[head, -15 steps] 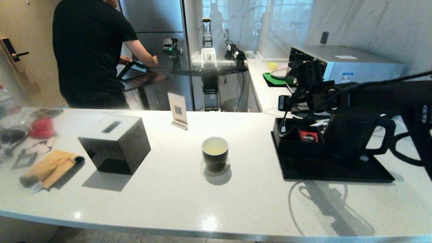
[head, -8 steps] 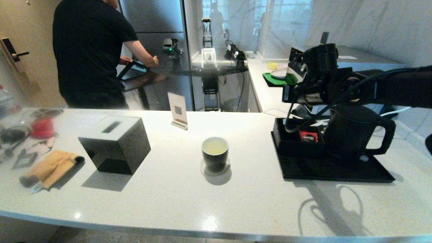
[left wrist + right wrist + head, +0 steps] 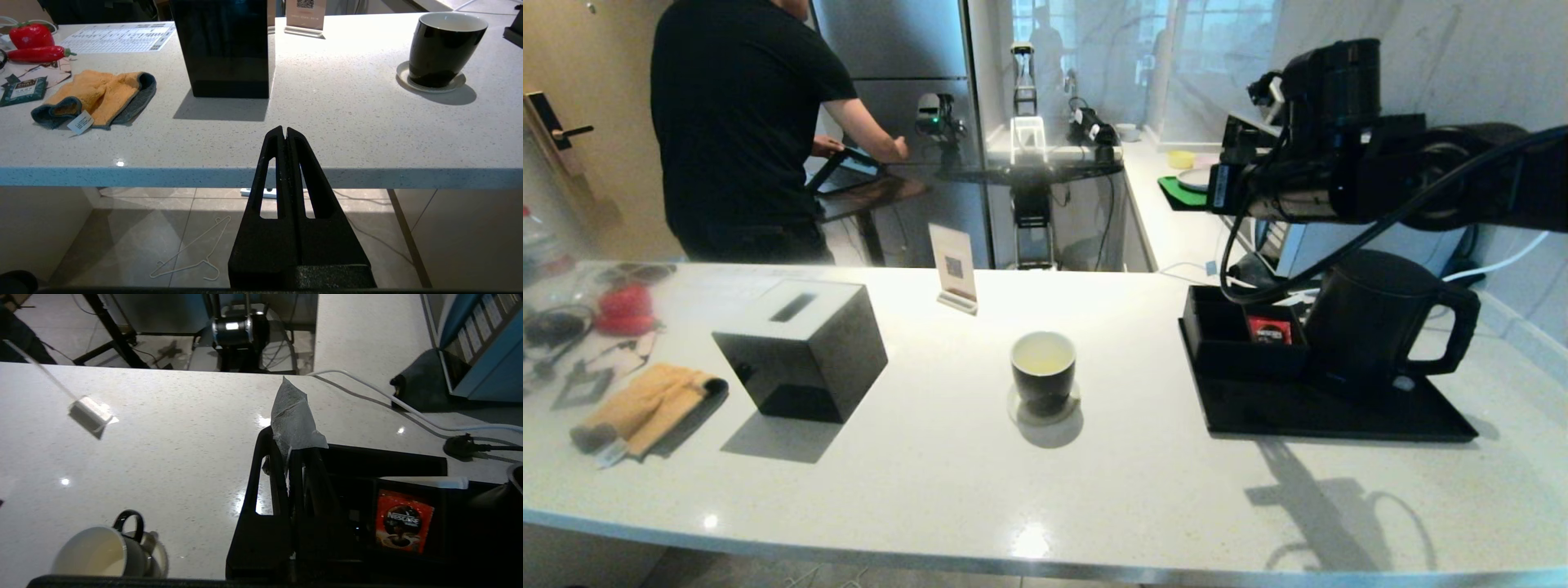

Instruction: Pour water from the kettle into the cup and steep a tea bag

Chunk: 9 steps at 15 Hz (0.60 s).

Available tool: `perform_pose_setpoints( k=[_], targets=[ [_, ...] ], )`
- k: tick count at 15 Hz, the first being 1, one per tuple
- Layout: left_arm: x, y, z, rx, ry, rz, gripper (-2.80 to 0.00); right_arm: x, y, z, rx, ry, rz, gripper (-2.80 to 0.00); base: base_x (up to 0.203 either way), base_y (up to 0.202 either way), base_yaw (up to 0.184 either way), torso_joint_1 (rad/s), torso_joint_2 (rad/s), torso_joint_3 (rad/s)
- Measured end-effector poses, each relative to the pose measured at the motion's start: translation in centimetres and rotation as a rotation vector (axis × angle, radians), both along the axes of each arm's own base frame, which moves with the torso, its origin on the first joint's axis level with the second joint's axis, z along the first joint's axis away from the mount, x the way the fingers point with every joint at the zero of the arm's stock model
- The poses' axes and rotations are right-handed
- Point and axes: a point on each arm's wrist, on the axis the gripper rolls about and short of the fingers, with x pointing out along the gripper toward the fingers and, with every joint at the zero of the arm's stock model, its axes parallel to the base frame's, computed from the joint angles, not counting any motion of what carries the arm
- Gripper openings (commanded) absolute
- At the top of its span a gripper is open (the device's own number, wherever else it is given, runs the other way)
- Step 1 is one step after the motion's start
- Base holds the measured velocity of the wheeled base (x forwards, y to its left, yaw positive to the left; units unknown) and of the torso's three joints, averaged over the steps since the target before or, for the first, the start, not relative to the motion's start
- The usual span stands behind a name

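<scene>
My right gripper [image 3: 291, 451] is shut on the pale tea bag [image 3: 294, 420], which sticks out past the fingertips. In the head view the right gripper [image 3: 1215, 192] hangs high above the black tray's [image 3: 1339, 420] left compartment. The black kettle [image 3: 1372, 318] stands on the tray, untouched. The cup [image 3: 1044, 371] sits on a round coaster mid-counter with pale water [image 3: 1043, 353] in it; it also shows as the cup [image 3: 98, 555] down left of the gripper. My left gripper [image 3: 284, 130] is shut and empty, parked above the counter's height, in front of it.
A red packet [image 3: 1270, 331] lies in the tray's compartment. A black cube box [image 3: 805, 347], an orange cloth [image 3: 645, 404] and red peppers [image 3: 625, 309] are at the left. A small sign stand [image 3: 953, 278] is behind the cup. A person [image 3: 739, 122] stands beyond the counter.
My right arm has risen from low over the tray's compartment to well above it, gripper shut. The cup, the kettle and the left arm have not moved.
</scene>
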Motion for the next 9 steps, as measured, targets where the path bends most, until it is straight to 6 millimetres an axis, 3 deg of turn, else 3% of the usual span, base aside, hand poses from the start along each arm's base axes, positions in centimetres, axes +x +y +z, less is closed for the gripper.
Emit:
perform_pose_setpoints(
  k=[9],
  targets=[
    [0.0, 0.0, 0.0, 0.000, 0.000, 0.000, -2.80, -3.7, 5.4, 2.2, 0.051, -0.110, 0.156, -2.80, 0.000, 0.000, 0.000, 0.000, 0.00, 0.000]
  ],
)
